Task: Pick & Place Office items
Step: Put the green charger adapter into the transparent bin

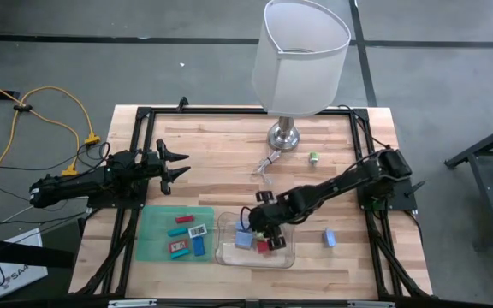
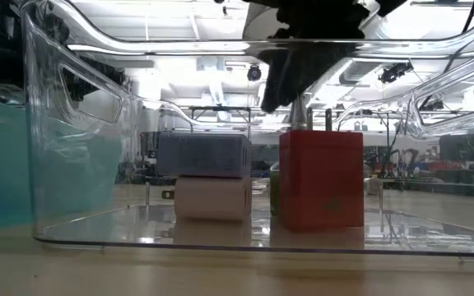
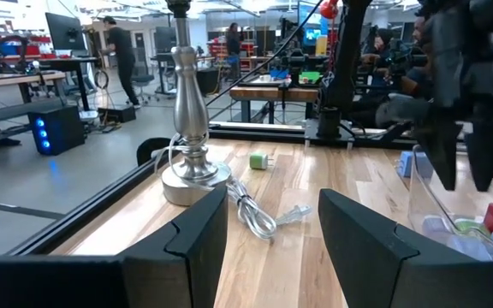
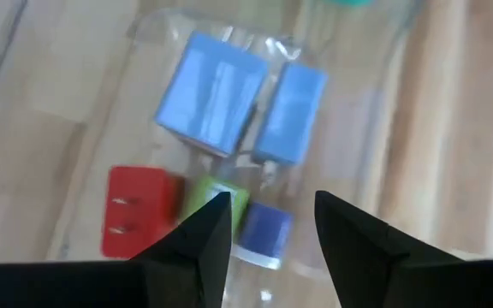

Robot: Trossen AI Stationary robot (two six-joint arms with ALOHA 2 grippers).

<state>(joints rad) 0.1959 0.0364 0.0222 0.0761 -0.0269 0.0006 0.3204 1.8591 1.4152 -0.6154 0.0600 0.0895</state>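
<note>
Right claw [image 1: 262, 224] hangs over the clear plastic tray [image 1: 285, 257] on the counter [image 1: 221, 137], fingers [image 4: 197, 239] parted and gripping nothing. Inside the tray lie a red block [image 4: 137, 224], a green piece [image 4: 216, 198], a purple-blue piece [image 4: 264, 231] and two light blue blocks [image 4: 212, 94] (one large, one narrower). Further office items [image 1: 187, 239] in teal, blue, red and white rest in the green bin [image 1: 152, 227] beside the tray; one blue block [image 1: 329, 238] sits alone on the tray's other side. Left claw [image 1: 171, 162] waits near the counter's left edge, fingers apart and empty, well apart from the lamp [image 1: 298, 60].
</note>
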